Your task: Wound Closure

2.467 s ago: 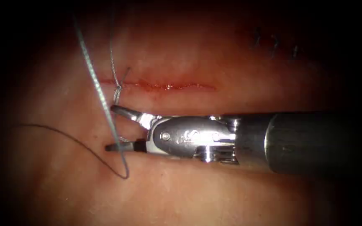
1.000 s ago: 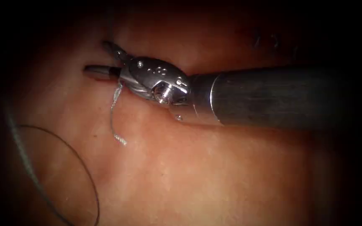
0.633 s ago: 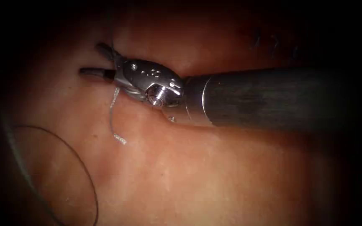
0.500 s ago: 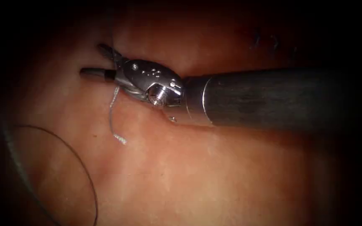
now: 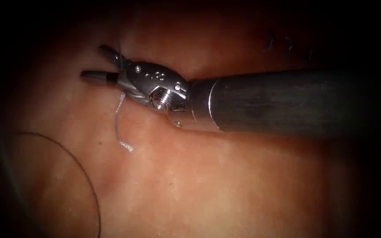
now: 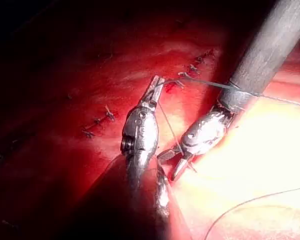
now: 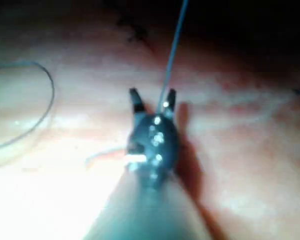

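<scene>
Endoscope view, from left to right: a thin dark thread (image 5: 73, 161) loops over the reddish pork tissue (image 5: 208, 185), a short pale cut thread end (image 5: 119, 125) lies nearby, and the right arm's silver tool (image 5: 94, 62) has its jaws wide, empty, straddling a taut strand (image 7: 172, 45), while, out of this view, the left arm's tool (image 6: 157, 81) grips that strand.

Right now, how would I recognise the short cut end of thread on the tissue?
Find the right arm's tool, its jaws open. Just below its silver wrist, the short cut end of thread hangs down over the tissue. It is pale, braided and frayed, unlike the long dark thread curving further left.
</scene>
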